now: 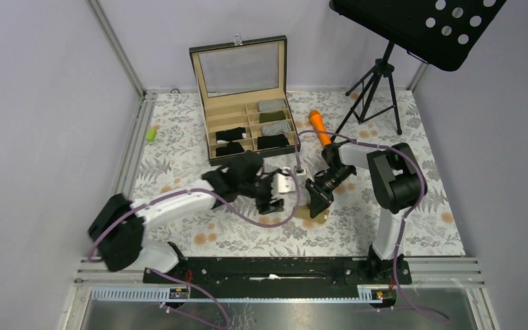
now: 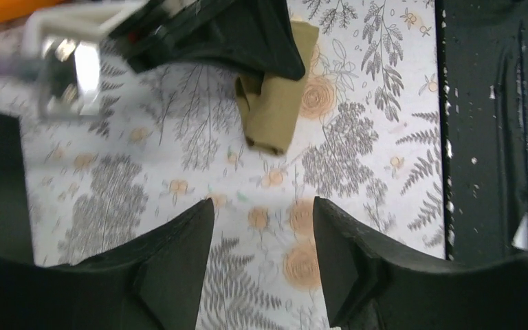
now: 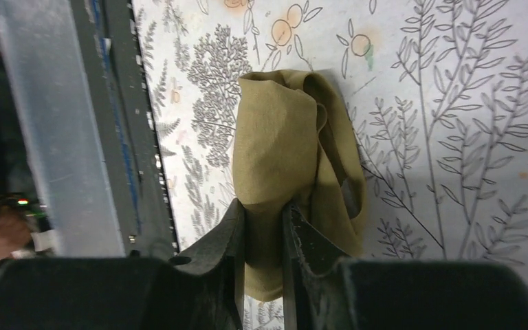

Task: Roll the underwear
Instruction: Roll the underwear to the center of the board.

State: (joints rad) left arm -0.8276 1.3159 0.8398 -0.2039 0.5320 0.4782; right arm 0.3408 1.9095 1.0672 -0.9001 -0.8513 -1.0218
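Observation:
An olive-tan underwear lies bunched in a loose roll on the flowered tablecloth near the table's front middle. My right gripper is shut on its near end, fabric pinched between both fingers. In the left wrist view the same underwear sits ahead of my left gripper, which stands open over bare cloth, apart from the fabric. From above, my left gripper is just left of the right gripper.
An open wooden box with compartments holding rolled dark and grey garments stands at the back. An orange carrot-shaped stick lies to its right, a small light-green cylinder at far left. A tripod stand is back right. A black rail runs along the front edge.

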